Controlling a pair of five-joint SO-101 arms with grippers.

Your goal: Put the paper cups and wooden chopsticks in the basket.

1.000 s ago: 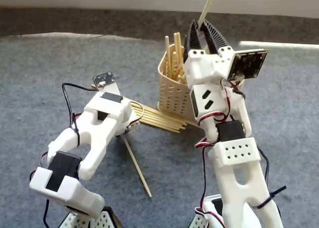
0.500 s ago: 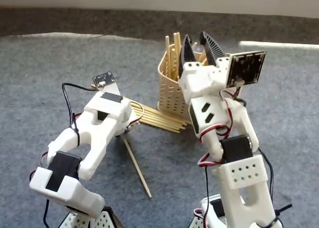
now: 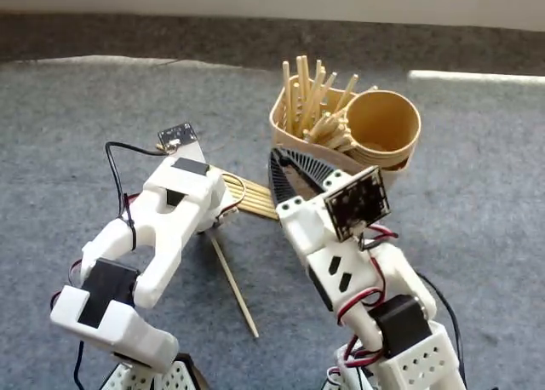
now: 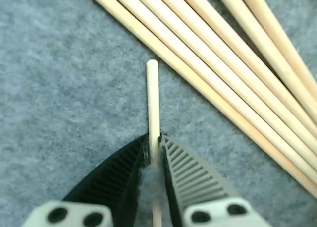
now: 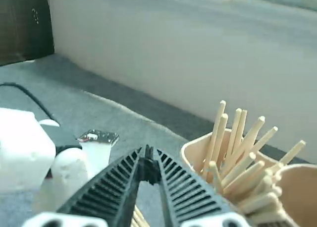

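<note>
A cream basket [image 3: 279, 117] at the back holds several upright wooden chopsticks [image 3: 311, 96] and a paper cup [image 3: 383, 126]. My left gripper [image 4: 153, 140] points down at the carpet, shut on a single chopstick [image 4: 152, 98], which also runs out from under the left arm [image 3: 174, 207] as a single chopstick [image 3: 232, 283]. Beside it lies a row of several chopsticks [image 4: 223, 73], the same row of chopsticks [image 3: 251, 198] lying in front of the basket. My right gripper [image 3: 277, 164] is just in front of the basket, shut with nothing in it. Its own camera has the right gripper [image 5: 147, 155] beside the basket [image 5: 195, 147].
Grey carpet [image 3: 477, 211] covers the whole floor area. A darker strip [image 3: 128, 32] and a pale wall [image 5: 173, 53] run along the far side. Open carpet lies to the right of the basket and at the far left.
The right gripper held a chopstick above the basket, let it go, then drew back and down in front of the basket and shut. The left arm has stayed still.
</note>
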